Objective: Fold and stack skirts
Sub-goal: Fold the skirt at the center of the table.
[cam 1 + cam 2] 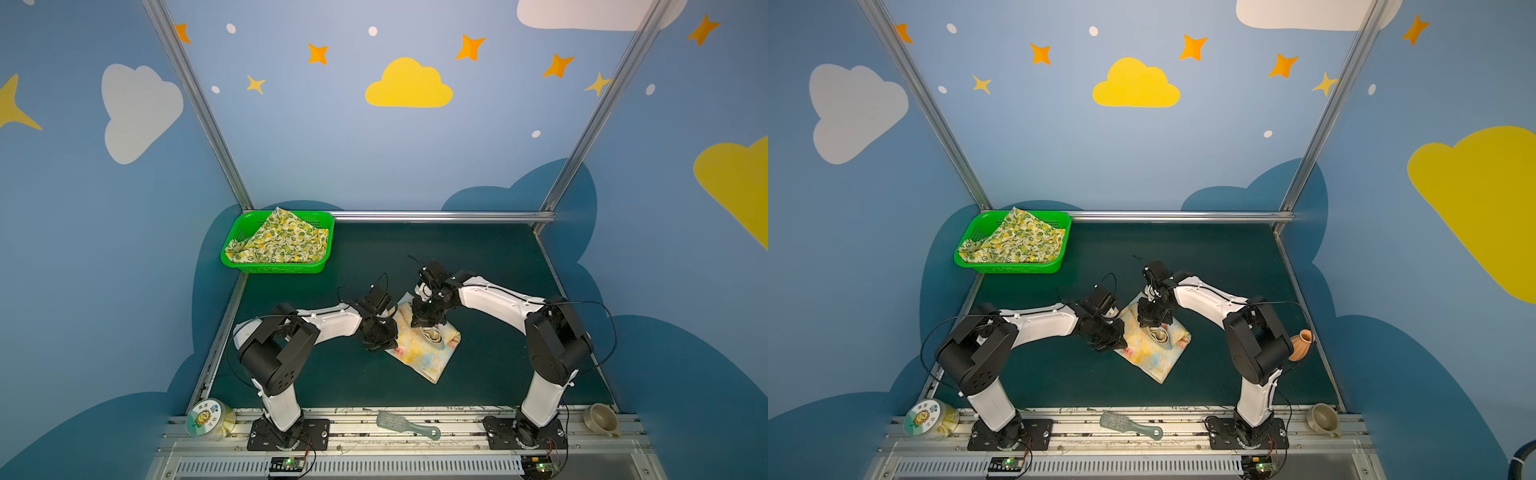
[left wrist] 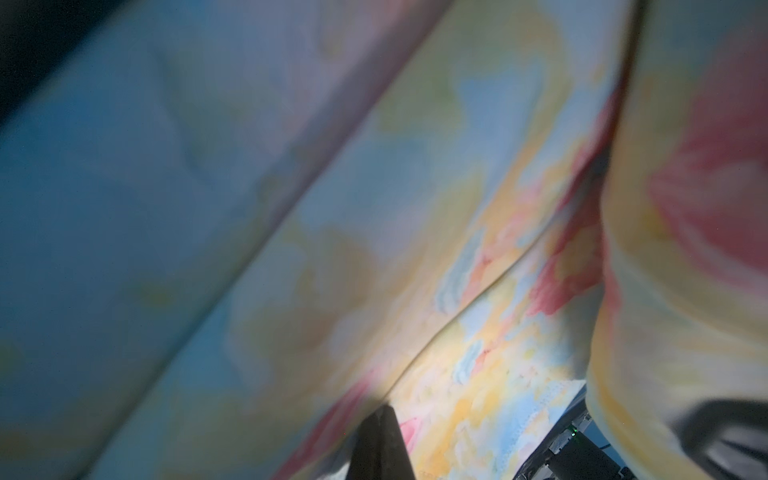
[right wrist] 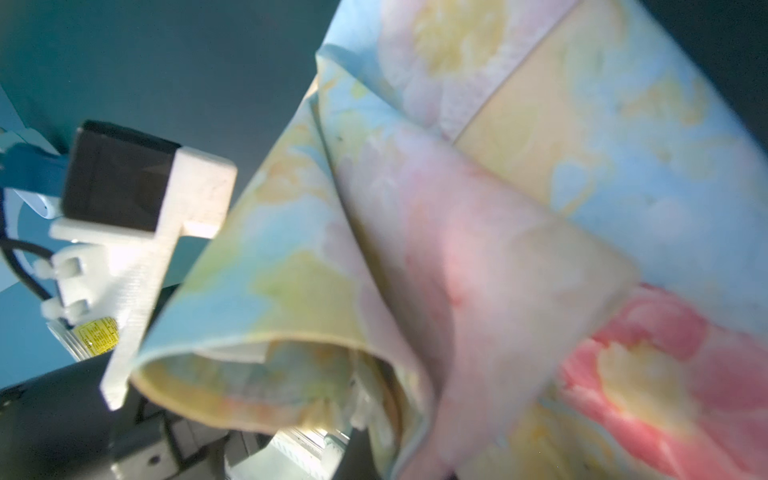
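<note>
1. You have the pastel skirt (image 1: 424, 345) on the green mat (image 1: 490, 266), near the middle and between the two arms. It lies folded into a rough diamond, one corner pointing toward the front rail. A cream loop of waistband shows on top near the centre.
2. Your left gripper (image 1: 380, 340) sits at the skirt's left edge, jaws drawn tight together on the cloth. In the left wrist view the print fills nearly the whole picture. One dark finger (image 2: 380, 444) pokes up against the fabric, which is blurred at this range.
3. Your right gripper (image 1: 420, 321) is at the skirt's far corner, pointing down, and it is closed narrow too. In the right wrist view a curled fold of the skirt rises close to the lens, so that corner is pinched and raised off the mat. The fingertips themselves are hidden by the cloth.
4. The two grippers stand near each other but apart, with a strip of skirt between them.
5. The lemon skirt (image 1: 278, 243) lies loosely bunched in the basket (image 1: 232, 264) at the far left corner of the mat, well apart from both arms. One corner of it rises above the basket's back rim.
6. On the front rail you can see a jar (image 1: 210, 419) at the left, a brush (image 1: 405, 424) in the middle and a cup (image 1: 600, 419) at the right.
7. In a top view a small orange vase (image 1: 1300, 345) shows just beside the right arm's elbow, partly hidden by it.
</note>
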You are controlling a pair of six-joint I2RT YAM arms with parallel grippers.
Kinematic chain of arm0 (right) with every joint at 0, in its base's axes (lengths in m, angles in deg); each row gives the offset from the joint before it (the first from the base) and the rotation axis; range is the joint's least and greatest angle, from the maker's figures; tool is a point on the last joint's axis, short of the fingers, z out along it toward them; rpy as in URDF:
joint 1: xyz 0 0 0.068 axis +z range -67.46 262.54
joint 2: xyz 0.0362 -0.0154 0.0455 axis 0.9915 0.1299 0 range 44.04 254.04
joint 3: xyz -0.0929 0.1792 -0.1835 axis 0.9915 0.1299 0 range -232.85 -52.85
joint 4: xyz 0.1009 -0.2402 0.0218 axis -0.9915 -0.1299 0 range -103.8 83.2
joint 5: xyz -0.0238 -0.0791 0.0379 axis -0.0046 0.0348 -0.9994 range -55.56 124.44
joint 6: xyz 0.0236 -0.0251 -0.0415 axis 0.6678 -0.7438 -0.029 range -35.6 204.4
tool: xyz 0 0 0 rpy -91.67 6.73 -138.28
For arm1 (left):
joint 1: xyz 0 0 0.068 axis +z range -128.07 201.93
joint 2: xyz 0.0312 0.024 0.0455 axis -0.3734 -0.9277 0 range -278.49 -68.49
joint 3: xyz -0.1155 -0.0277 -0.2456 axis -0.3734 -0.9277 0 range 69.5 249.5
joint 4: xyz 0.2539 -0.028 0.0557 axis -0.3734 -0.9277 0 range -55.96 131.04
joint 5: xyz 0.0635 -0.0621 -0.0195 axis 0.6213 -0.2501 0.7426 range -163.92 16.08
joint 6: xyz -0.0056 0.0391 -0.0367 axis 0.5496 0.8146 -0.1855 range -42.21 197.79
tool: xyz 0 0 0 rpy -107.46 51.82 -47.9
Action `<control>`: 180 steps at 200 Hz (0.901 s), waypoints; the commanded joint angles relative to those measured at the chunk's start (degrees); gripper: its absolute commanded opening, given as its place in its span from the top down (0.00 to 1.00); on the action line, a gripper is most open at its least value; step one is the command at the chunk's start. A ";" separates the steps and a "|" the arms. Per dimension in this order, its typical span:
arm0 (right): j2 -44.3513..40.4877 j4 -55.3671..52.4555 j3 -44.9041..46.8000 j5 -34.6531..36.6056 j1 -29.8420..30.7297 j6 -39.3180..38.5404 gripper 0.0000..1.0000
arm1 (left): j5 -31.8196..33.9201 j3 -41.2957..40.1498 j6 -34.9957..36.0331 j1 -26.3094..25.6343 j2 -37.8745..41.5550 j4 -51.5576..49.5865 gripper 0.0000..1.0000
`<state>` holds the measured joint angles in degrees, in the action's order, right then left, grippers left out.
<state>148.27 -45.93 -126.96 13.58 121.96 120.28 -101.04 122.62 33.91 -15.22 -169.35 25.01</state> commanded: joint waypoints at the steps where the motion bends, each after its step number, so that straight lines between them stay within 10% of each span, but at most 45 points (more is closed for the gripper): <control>1: 1.19 -5.51 -2.48 0.77 0.31 -3.47 1.00 | 4.57 0.27 0.12 1.22 -2.69 -1.30 0.95; 180: 6.15 2.17 1.22 -0.68 2.15 -0.94 1.00 | 0.90 -4.57 0.84 3.01 5.91 -0.09 0.95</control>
<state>153.23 -44.36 -127.13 12.46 123.60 119.43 -101.45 118.84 34.28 -12.57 -166.05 27.13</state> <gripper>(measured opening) 0.060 0.050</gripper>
